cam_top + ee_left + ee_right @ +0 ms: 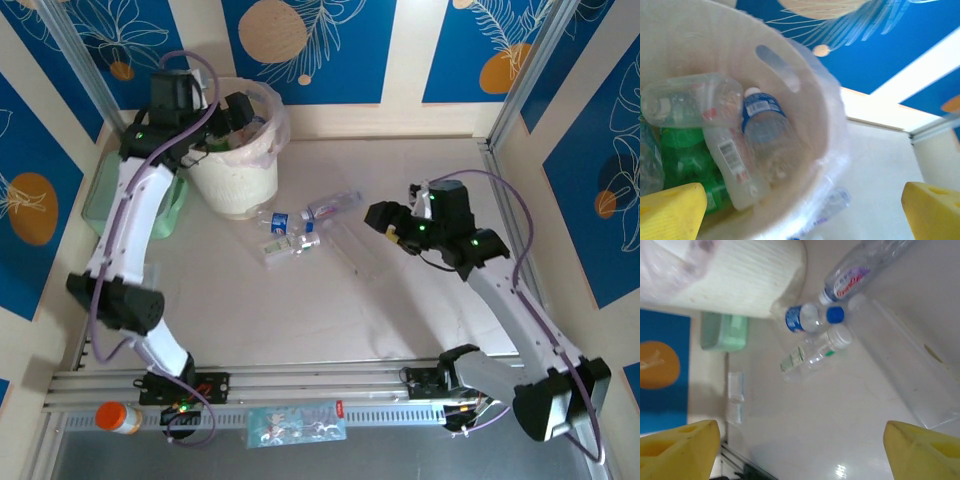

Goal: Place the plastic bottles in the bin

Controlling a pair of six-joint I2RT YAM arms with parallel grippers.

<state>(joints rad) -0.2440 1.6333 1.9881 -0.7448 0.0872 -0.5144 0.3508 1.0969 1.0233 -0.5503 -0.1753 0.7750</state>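
The step in hand looks to be the next pick by the right fingers (680, 450), which hang spread wide above the surface (300, 320) with nothing between them. Four plastic bottles lie clustered mid-surface: a blue-capped bottle (810, 317), a white-capped bottle (815, 352) just beside it, a red-labelled bottle (850, 282) a little further off, and a clear unlabelled bottle. In the top view they sit at about 9 o'clock from those fingers; in the right wrist view they lie toward 12 o'clock of the gap, not yet between the tips. To do it well, I would take the white-capped bottle first. Centre the gap over its body, turn the wrist so the tips close across the barrel rather than along it, and come down clear of the clear unlabelled bottle (910, 375) at 3 o'clock. The blue-capped bottle is close enough to be knocked, so a straight descent seems wise. The left fingers (670, 212) are also spread and empty, poised over the bin (235, 180) at 11 o'clock of the surface. Several clear and green bottles already lie inside it.
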